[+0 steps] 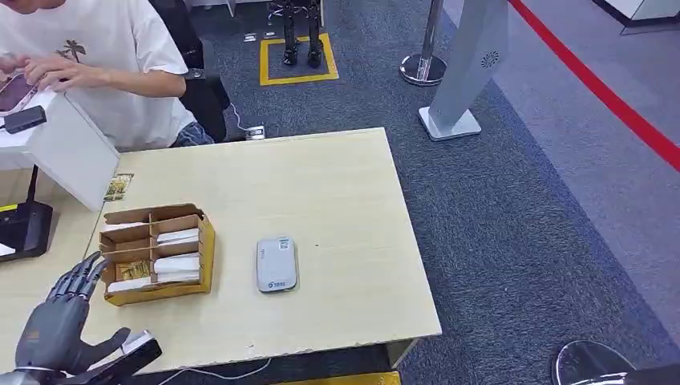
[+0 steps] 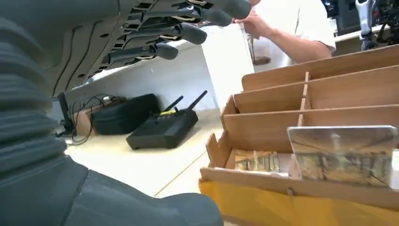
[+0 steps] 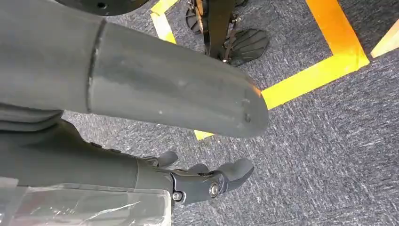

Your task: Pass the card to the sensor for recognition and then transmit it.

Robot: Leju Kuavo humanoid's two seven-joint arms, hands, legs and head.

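The left hand (image 1: 60, 321) is spread wide and holds nothing, waiting just beside the cardboard box (image 1: 156, 255) so it can reach a card (image 2: 346, 154). The cards stand in the box. The grey sensor (image 1: 277, 264) lies near. The right hand (image 3: 202, 181) hangs over the floor, fingers curled in a little, holding nothing.

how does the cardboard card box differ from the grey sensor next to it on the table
The brown cardboard divided box is open-topped, split into compartments and holds white cards; the flat grey rounded sensor is one closed slab. The box is wider and stands taller; the sensor lies low. Both rest on the pale wooden table, apart.
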